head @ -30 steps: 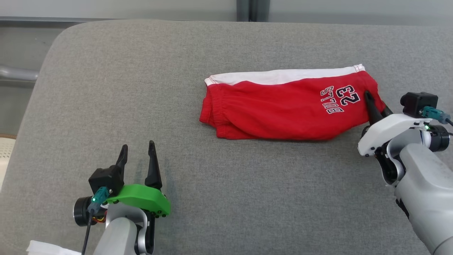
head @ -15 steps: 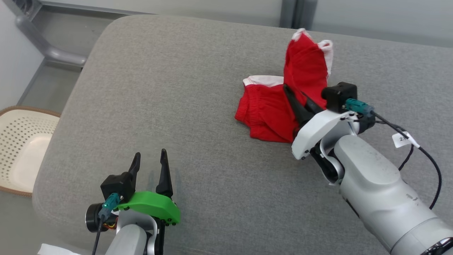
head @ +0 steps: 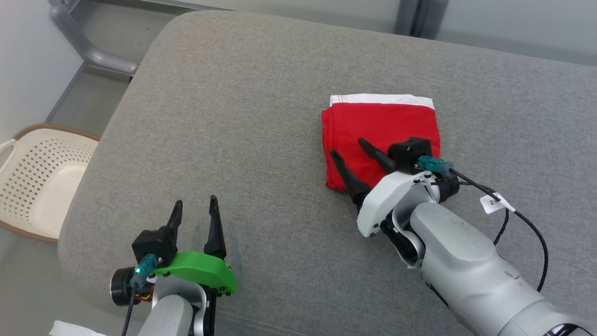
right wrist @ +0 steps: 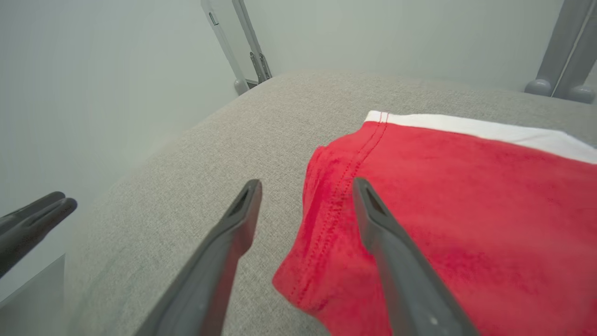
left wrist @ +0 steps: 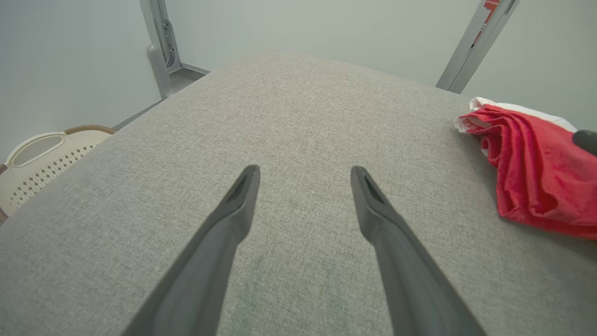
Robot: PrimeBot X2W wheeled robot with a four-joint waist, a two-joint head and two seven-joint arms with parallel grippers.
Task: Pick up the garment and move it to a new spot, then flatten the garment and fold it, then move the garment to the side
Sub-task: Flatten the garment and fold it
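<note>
The garment [head: 382, 128] is a pair of red shorts with a white side stripe, folded into a small rectangle on the grey cushion. It also appears in the left wrist view as the garment [left wrist: 531, 158] at the right, and in the right wrist view as the garment [right wrist: 443, 196]. My right gripper [head: 346, 146] is open just above the fold's near left corner, one finger over the red cloth and one over bare cushion, holding nothing. In its own view the right gripper [right wrist: 305, 184] straddles the garment's left edge. My left gripper [head: 195, 204] is open over bare cushion at the lower left, far from the garment.
The grey cushioned surface [head: 233, 116] has a rounded left corner and drops off to the floor. A cream perforated laundry basket [head: 37, 177] stands on the floor to the left. Grey metal frame posts [head: 88, 51] rise behind. A black cable [head: 522, 219] with a tag trails from my right wrist.
My right gripper carried the garment's right end over to the left, laid it down as a fold and opened, letting go. The head camera turned. The left arm stayed put.
</note>
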